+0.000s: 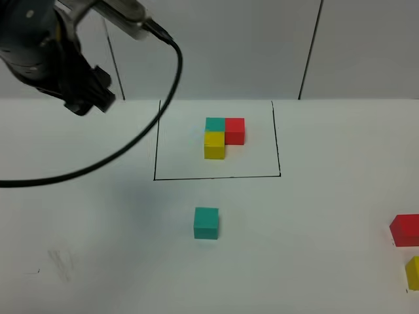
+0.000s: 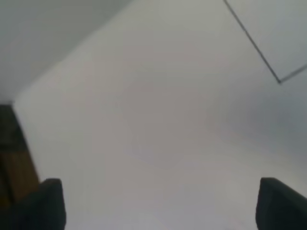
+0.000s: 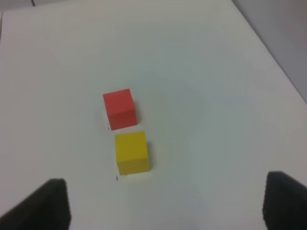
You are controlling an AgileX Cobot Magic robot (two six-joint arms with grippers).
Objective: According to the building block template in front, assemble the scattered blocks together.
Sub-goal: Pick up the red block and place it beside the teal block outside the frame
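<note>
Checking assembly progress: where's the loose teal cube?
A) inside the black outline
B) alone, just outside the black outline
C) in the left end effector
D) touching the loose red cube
B: the teal cube sits alone just outside the black outline; the red cube and yellow cube lie far to the right.

White matte table point(image 1: 327, 222), evenly lit, shadows soft. Faint grey scuff point(image 1: 59, 261) on near left part. Behind: pale grey wall point(image 1: 366, 46) in panels, thin dark seams point(image 1: 311, 49) between. Brown surface point(image 2: 17, 175) past table edge.
</note>
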